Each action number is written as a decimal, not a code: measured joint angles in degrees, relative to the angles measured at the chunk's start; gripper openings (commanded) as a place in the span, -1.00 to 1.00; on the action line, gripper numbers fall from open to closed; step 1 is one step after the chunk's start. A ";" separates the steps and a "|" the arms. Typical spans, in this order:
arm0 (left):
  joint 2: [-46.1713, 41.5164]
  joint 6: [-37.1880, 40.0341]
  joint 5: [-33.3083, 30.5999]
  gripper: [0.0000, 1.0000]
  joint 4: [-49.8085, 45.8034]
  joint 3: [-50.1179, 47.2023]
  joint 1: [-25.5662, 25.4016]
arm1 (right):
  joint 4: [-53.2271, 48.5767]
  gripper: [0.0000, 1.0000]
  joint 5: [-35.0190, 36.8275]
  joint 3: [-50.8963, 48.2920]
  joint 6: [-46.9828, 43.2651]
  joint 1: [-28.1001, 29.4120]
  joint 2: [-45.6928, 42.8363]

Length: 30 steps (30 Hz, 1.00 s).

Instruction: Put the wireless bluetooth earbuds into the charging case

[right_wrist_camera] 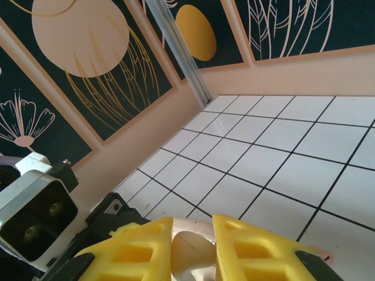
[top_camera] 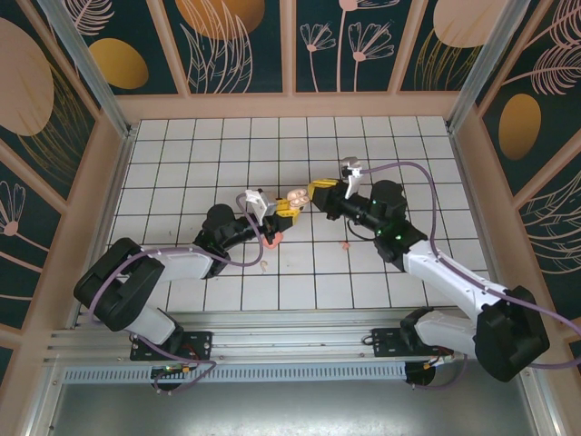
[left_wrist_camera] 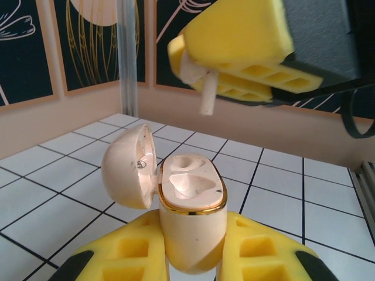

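My left gripper (left_wrist_camera: 193, 260) is shut on the beige charging case (left_wrist_camera: 190, 231), held upright. Its lid (left_wrist_camera: 130, 167) hangs open to the left, and both gold-rimmed wells (left_wrist_camera: 190, 186) are empty. Just above the case, my right gripper (left_wrist_camera: 234, 82) is shut on a pale beige earbud (left_wrist_camera: 206, 98) with its stem pointing down. In the right wrist view the earbud (right_wrist_camera: 193, 253) sits between the yellow fingers (right_wrist_camera: 137, 252). From the top view the two grippers meet at mid-table, left (top_camera: 280, 211) and right (top_camera: 316, 192), with the case (top_camera: 296, 198) between them.
A salmon-pink earbud (top_camera: 345, 243) and a small pale earbud (top_camera: 263, 265) lie on the white tiles near the arms. A larger salmon-pink object (top_camera: 272, 238) rests beneath the left wrist. Peach walls (top_camera: 118, 182) enclose the tiled floor.
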 measured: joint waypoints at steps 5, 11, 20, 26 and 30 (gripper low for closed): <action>0.26 -0.22 0.17 -0.70 1.77 0.00 0.00 | 0.46 -0.58 -0.68 0.00 0.13 0.57 1.36; 0.26 -0.26 0.39 -0.71 2.64 0.00 0.00 | 0.87 -0.58 -0.81 -0.04 0.15 0.70 1.38; 0.26 -0.52 0.39 -0.71 3.43 -0.11 0.00 | 1.33 -0.59 0.00 -0.63 0.07 1.25 1.38; 0.24 -0.61 0.61 -0.70 3.48 -0.26 0.00 | 0.66 -0.59 3.19 -0.63 -1.18 1.99 1.36; 0.24 -0.61 0.68 -0.70 3.43 -0.46 -0.04 | -0.74 -0.59 4.92 -0.63 -2.45 2.58 0.90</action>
